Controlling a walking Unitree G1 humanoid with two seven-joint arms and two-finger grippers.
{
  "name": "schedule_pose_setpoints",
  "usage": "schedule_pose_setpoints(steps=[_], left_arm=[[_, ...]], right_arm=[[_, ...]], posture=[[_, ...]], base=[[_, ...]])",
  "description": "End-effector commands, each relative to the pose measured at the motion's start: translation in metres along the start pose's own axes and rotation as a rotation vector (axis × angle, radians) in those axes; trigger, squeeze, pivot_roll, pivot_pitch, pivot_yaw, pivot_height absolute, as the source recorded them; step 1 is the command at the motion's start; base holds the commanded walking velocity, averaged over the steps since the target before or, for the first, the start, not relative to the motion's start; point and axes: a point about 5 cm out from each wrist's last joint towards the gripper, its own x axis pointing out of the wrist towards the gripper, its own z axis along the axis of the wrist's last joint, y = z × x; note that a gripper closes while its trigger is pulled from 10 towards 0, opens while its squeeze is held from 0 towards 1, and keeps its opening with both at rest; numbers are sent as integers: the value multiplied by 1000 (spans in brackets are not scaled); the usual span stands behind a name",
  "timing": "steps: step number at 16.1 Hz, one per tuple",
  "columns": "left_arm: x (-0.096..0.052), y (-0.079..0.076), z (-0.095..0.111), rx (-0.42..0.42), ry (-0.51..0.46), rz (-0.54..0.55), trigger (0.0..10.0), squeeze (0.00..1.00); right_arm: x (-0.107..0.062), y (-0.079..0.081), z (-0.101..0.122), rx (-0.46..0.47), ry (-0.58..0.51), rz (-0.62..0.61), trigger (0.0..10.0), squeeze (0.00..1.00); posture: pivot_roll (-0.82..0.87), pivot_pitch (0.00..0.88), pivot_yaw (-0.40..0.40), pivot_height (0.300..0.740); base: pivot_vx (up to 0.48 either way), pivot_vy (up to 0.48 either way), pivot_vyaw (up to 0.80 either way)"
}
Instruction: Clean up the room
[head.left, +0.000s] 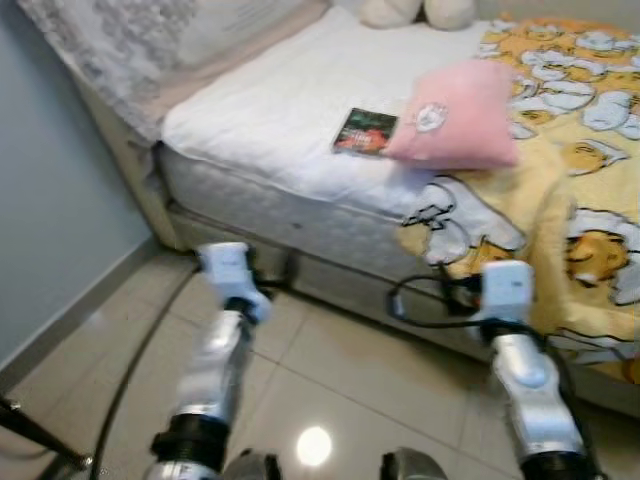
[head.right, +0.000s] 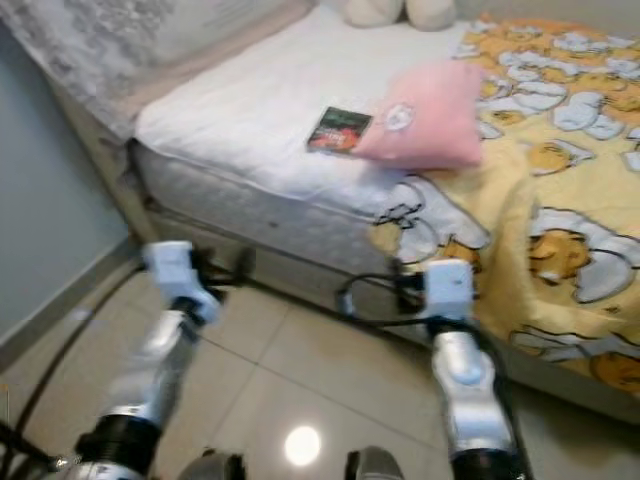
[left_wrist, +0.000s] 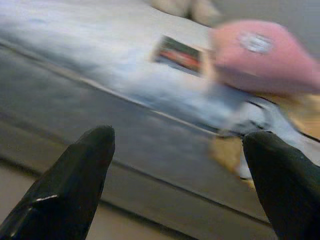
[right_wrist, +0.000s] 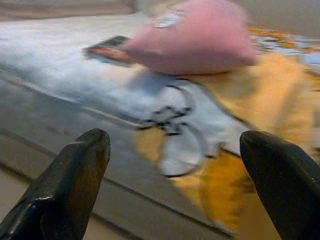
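A bed (head.left: 262, 112) with a white cover stands before me. On it lie a small dark book (head.left: 365, 131) and a pink pillow (head.left: 455, 115), the pillow touching the book's right edge. A yellow cartoon-print blanket (head.left: 575, 150) covers the right half and hangs over the side. Both arms are held out low in front of the bed's side. My left gripper (left_wrist: 177, 135) is open and empty, facing the mattress edge below the book. Open and empty too, my right gripper (right_wrist: 174, 136) faces the hanging blanket below the pillow.
Two cream plush toys (head.left: 415, 10) sit at the far end of the bed. A blue-grey wall (head.left: 50, 200) runs along the left, with a grey patterned bed panel (head.left: 110, 50) beside it. Glossy floor tiles (head.left: 340, 380) lie underfoot; a black cable (head.left: 130, 370) and a stand leg (head.left: 30, 435) are at bottom left.
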Motion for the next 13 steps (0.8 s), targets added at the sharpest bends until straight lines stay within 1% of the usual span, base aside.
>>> schedule_pose_setpoints(steps=[1, 2, 3, 4, 6, 7, 8, 9, 11, 12, 13], left_arm=[[-1, 10, 5, 29, -18, 30, 10000, 0], [-1, 6, 6, 55, -27, 8, 10000, 0], [-1, -4, 6, 111, -31, -49, 10000, 0], [-1, -7, 5, 98, -35, -58, 10000, 0], [-1, -8, 4, 99, -35, -66, 10000, 0], [-2, -9, 4, 110, -33, -80, 10000, 0], [-2, -9, 4, 110, -36, -90, 10000, 0], [-1, -10, 4, 110, -37, -95, 10000, 0], [1, -11, 4, 105, -36, -107, 10000, 0], [2, -11, 5, 96, -41, -110, 10000, 0], [3, -11, 6, 88, -47, -103, 10000, 0]], right_arm=[[7, 11, 7, 0, -20, 38, 10000, 0], [7, 12, 9, -5, -29, 44, 10000, 0], [9, 19, 9, -23, -21, 75, 10000, 0], [10, 24, 8, 8, -15, 83, 10000, 0], [9, 24, 7, 21, -10, 84, 10000, 0], [8, 22, 4, 15, 1, 74, 10000, 0], [5, 16, -2, 3, 30, 43, 10000, 0], [5, 14, -5, 11, 46, 37, 10000, 0], [5, 14, -4, 1, 38, 38, 10000, 0], [5, 15, 2, -27, -13, 37, 10000, 0], [7, 20, 5, -62, -23, 59, 10000, 0]], posture=[[-134, 0, 22, 676], [-131, 0, 20, 676], [-122, 0, 19, 676], [-119, 0, 20, 676], [-117, 0, 21, 676], [-116, 0, 21, 676], [-117, 0, 21, 676], [-121, 0, 23, 676], [-127, 0, 28, 676], [-134, 0, 33, 676], [-141, 0, 39, 676]], base=[[0, 0, 0], [0, 0, 0], [277, -386, 0], [281, -386, -800], [308, -366, -781], [311, -360, -781], [311, -360, -788], [311, -360, -788], [315, -358, -788], [315, -360, -763], [345, 0, 0]])
